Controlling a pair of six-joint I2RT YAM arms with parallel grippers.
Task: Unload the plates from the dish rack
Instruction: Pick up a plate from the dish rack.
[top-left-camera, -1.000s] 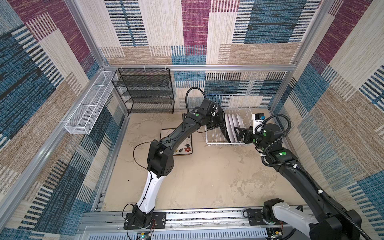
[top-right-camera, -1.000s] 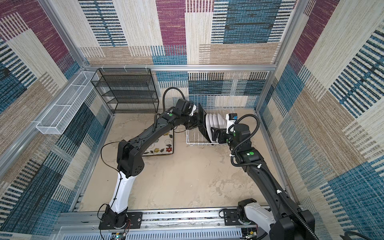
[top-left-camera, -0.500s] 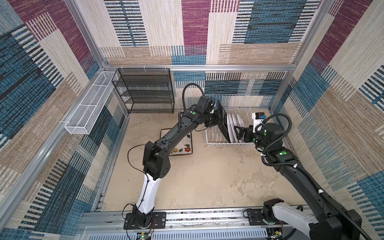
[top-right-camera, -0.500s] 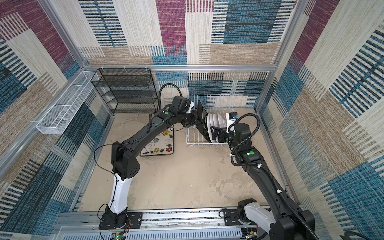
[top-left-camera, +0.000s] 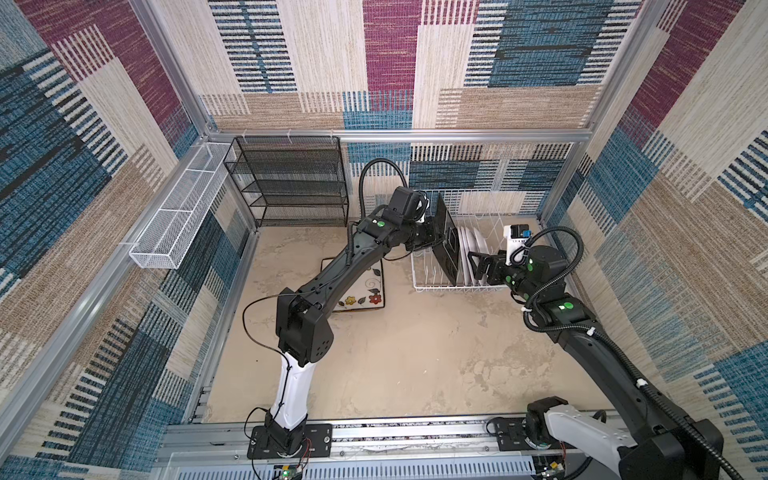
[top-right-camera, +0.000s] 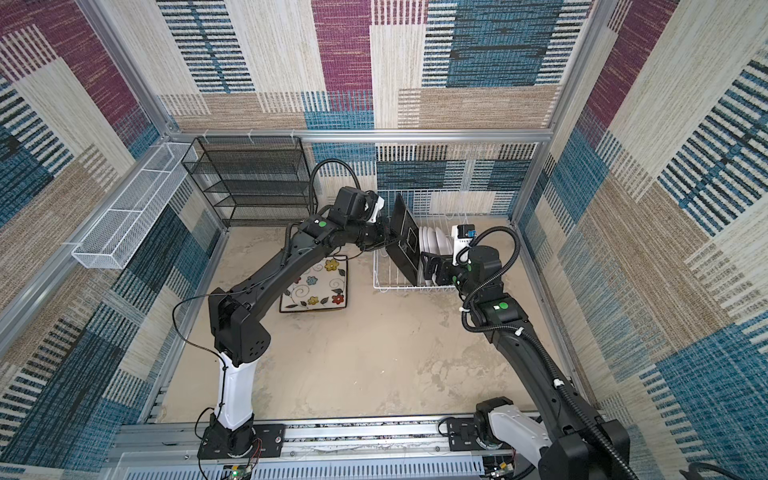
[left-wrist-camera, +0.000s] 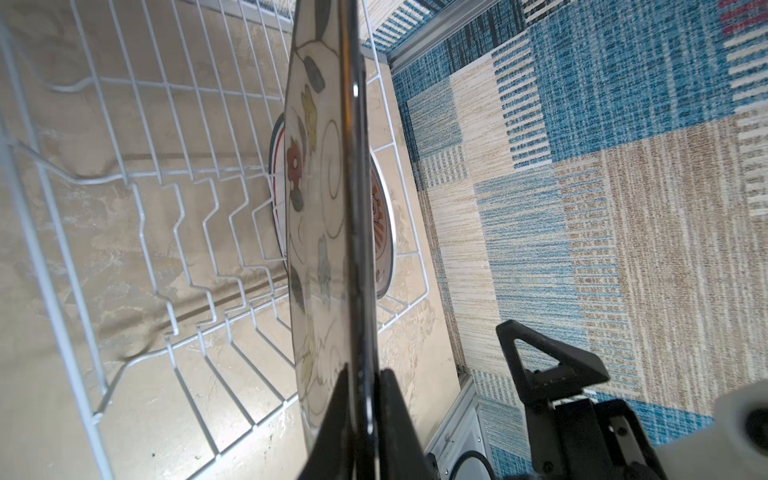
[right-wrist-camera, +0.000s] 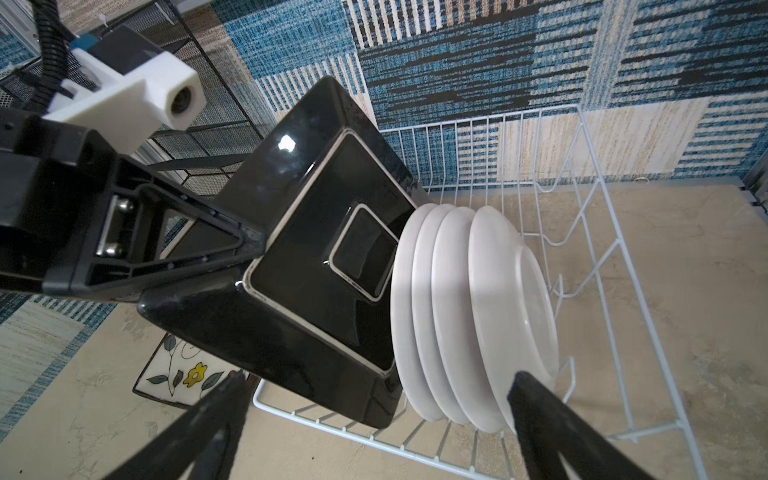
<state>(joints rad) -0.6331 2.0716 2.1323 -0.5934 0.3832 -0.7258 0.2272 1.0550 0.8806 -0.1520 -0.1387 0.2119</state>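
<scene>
Both top views: table (top-left-camera: 395, 353), dish rack (top-left-camera: 420, 272) at its far right side. We see left claw (top-left-camera: 432, 237) clenched on a square plate (top-left-camera: 448, 249), edge-up, tilted over the tines. Four round plates (right-wrist-camera: 457, 316) stand just right of it, right claw (top-left-camera: 474, 264) spread wide beside them. Open table lies leftward, near one laid-down plate (top-left-camera: 365, 286).

No legible text or labels anywhere.
</scene>
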